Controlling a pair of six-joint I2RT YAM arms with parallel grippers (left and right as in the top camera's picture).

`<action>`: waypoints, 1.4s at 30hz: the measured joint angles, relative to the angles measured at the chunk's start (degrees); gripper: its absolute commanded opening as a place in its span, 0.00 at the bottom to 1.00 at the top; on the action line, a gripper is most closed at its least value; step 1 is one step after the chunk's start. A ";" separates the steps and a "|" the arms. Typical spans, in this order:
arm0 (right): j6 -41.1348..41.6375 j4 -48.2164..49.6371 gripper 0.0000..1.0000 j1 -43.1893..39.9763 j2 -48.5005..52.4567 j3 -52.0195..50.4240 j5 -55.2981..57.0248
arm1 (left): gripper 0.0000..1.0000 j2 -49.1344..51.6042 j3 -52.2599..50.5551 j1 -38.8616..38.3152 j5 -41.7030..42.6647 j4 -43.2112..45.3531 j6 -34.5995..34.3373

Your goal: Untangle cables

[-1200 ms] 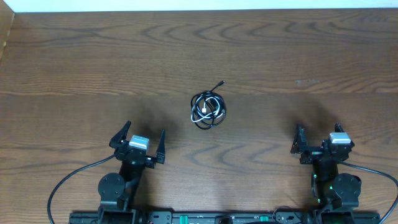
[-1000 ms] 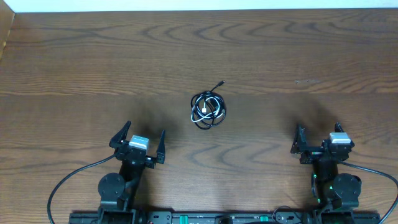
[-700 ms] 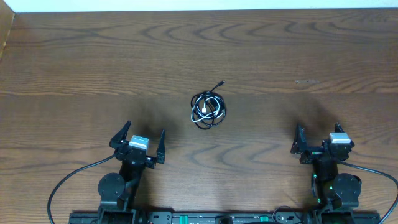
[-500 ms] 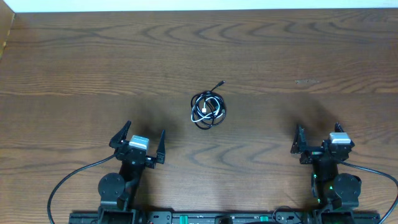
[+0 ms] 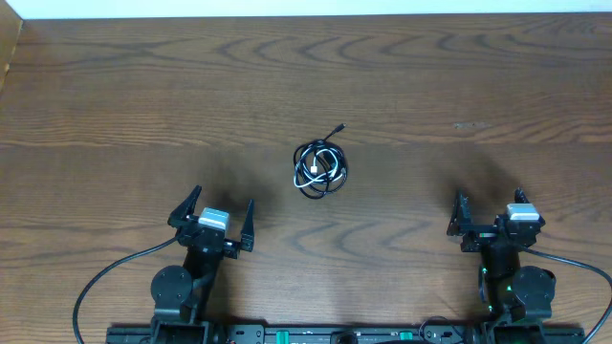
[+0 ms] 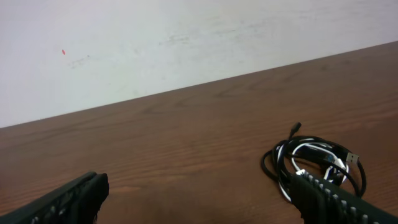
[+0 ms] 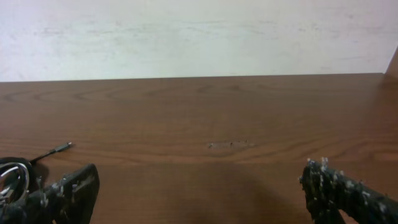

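I am starting: left fingers [image 5: 185, 207] and right fingers [image 5: 459, 213] apart, empty; tangled cables [image 5: 319, 169] lying toward 12 o'clock, needing approach.

Coiled cables [image 6: 314, 165] on wooden table [image 6: 186, 137], fingers [image 6: 68, 199] spread wide, white wall [image 6: 155, 43] behind

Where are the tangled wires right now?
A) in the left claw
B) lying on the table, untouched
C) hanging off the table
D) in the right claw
B: the cables lie bundled on the table, while the left gripper and right gripper are both open and well apart from them.
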 measured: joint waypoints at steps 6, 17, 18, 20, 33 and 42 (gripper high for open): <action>0.00 0.00 0.99 0.00 0.00 0.00 0.00 | 0.98 0.00 0.00 0.00 0.00 0.00 0.02; 0.00 0.02 0.99 0.00 0.00 0.00 0.00 | 0.98 0.00 0.00 0.00 0.02 0.02 0.00; 0.00 0.00 0.99 0.00 0.00 0.00 0.00 | 0.98 0.00 0.00 0.00 0.02 0.02 -0.02; 0.00 0.00 0.99 0.00 0.00 0.00 0.00 | 0.98 0.00 0.00 0.00 0.00 0.02 -0.48; 5.11 -1.20 0.99 0.00 0.00 0.24 -0.24 | 0.98 0.04 1.53 0.00 -0.04 -3.04 -7.15; 6.97 -12.90 0.99 0.00 2.64 6.64 -0.46 | 0.98 8.94 6.75 0.00 -0.48 -10.75 -8.87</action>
